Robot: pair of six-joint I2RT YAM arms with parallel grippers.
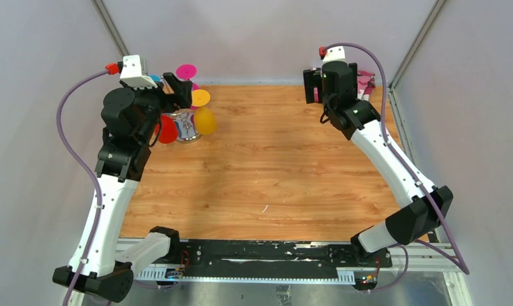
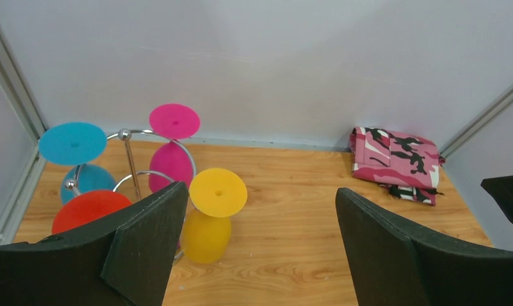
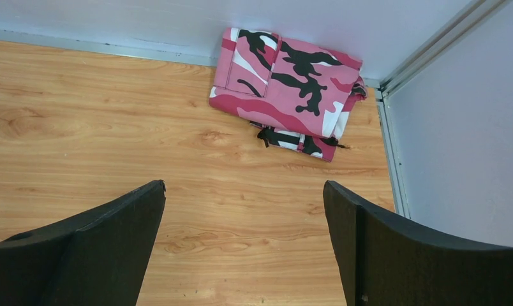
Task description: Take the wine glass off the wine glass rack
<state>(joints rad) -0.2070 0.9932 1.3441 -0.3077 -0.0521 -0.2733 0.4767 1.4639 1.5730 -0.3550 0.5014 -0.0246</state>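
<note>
The chrome wine glass rack (image 2: pixel 131 167) stands at the far left of the table; it also shows in the top view (image 1: pixel 185 127). Plastic wine glasses hang upside down on it: yellow (image 2: pixel 210 217), pink (image 2: pixel 172 146), blue (image 2: pixel 75 159) and red (image 2: pixel 88 209). The yellow glass (image 1: pixel 204 115) is on the rack's right side. My left gripper (image 2: pixel 260 210) is open and empty, above and near the rack, its left finger just beside the yellow glass. My right gripper (image 3: pixel 244 204) is open and empty over bare wood at the far right.
A folded pink camouflage cloth (image 3: pixel 286 89) lies in the far right corner by the wall; it also shows in the left wrist view (image 2: pixel 394 162). Grey walls and metal frame posts (image 1: pixel 113 29) enclose the table.
</note>
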